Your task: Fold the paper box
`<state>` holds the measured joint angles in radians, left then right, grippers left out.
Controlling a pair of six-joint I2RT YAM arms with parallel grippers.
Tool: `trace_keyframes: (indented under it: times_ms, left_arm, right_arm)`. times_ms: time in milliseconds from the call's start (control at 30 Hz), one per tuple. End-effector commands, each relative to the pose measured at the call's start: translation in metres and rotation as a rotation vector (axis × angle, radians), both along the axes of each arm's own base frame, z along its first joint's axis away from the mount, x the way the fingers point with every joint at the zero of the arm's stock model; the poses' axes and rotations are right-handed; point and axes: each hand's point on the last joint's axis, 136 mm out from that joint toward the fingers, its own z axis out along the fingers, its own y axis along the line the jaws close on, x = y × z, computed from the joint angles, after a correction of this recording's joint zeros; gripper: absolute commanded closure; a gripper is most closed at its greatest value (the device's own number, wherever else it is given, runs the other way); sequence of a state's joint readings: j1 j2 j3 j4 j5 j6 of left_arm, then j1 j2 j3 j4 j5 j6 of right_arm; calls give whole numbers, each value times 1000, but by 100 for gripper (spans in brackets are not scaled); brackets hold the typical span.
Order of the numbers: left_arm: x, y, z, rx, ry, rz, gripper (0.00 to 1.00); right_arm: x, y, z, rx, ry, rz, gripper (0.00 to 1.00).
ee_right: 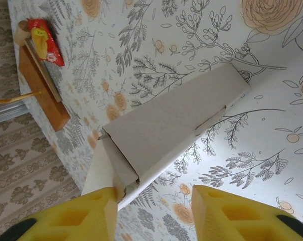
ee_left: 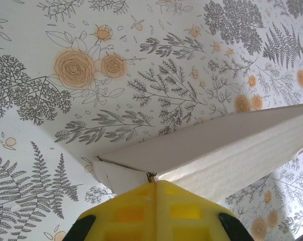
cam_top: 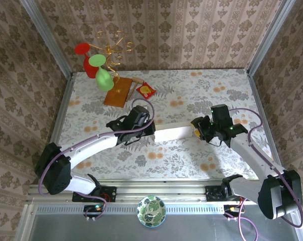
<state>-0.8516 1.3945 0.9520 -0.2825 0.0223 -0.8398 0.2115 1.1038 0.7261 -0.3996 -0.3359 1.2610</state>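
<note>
The paper box (cam_top: pixel 174 133) is a long off-white cardboard piece held above the floral table between my two arms. My left gripper (cam_top: pixel 150 129) grips its left end. In the left wrist view the yellow fingers (ee_left: pixel 156 183) are pressed together on a corner of the box (ee_left: pixel 226 150), where a small flap sticks out to the left. My right gripper (cam_top: pixel 196 129) is at the box's other end. In the right wrist view its fingers stand apart (ee_right: pixel 154 201); the box (ee_right: pixel 176 120) rests against the left finger (ee_right: pixel 91 211) and the right finger is clear of it.
A brown wooden board (cam_top: pixel 118 91) and a red packet (cam_top: pixel 145 90) lie at the back left, beside a red and green ornament with gold wire (cam_top: pixel 99 63). Patterned walls with metal posts close in the table. A patterned bowl (cam_top: pixel 151 211) sits below the near rail.
</note>
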Motion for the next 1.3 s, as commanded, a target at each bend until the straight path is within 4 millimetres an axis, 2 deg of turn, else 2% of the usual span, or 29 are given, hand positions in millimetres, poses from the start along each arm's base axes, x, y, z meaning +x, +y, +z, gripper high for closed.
trace_keyframes:
  times_ms: [0,467,567,667,767,933,1067,1167,1267]
  left_arm:
    - [-33,36,-63,231,172,-23,100]
    - [-31,29,-66,232,173,-54,100]
    - [-30,29,-63,229,153,-67,100]
    - [-28,22,-52,196,107,-115,96]
    - [-36,12,-45,174,69,-207,90]
    - [-55,17,-52,224,45,-302,85]
    - [-63,25,-60,239,53,-312,84]
    - [-61,25,-60,238,52,-301,82]
    - [-50,24,-49,219,34,-258,81]
  right_arm:
    - [-13,-17,-15,-40,40,-31,61]
    - [-26,-20,-55,-48,148,7,83]
    - [-28,-22,-51,-64,138,18,83]
    - [-32,-26,-42,-107,124,49,83]
    - [-48,-34,-41,-176,155,90,83]
    - [-78,-48,-50,-259,191,114,84]
    - [-93,-52,-58,-254,198,85,83]
    - [-94,-50,-63,-240,207,82,83]
    - [-84,-52,-52,-263,178,91,78]
